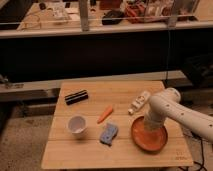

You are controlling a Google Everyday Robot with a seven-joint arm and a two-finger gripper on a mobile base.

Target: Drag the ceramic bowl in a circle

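Right, nearest me is the front edge of the wooden table, filling the lower middle of the frame. On its lower-right part sits the ceramic bowl: orange-red, glossy, shallow, flat on the boards, just inside the table's right edge. A white arm comes in from the right edge of the frame, bends above the bowl & drops down toward it. The gripper is at the arm's low end, above the bowl, over the upper-right part of the dish, and is not in contact w/ it. I can't tell if the gripper is apart or together, since the arm body covers it from this angle.

Just left of the bowl, near but not touching, is a blue sponge, flat and slightly skewed. Further left is a white cup, upright. Btwn cup and bowl, a bit farther back, a carrot lies diagonally. Behind the bowl, upper right of the table, a white bottle lies on its side, close to the arm's bend. Back left is a black roll-shaped object on its side; I can't tell what it is.

Beyond the table a dark panel runs across mid-frame, then a cluttered bench along the top.
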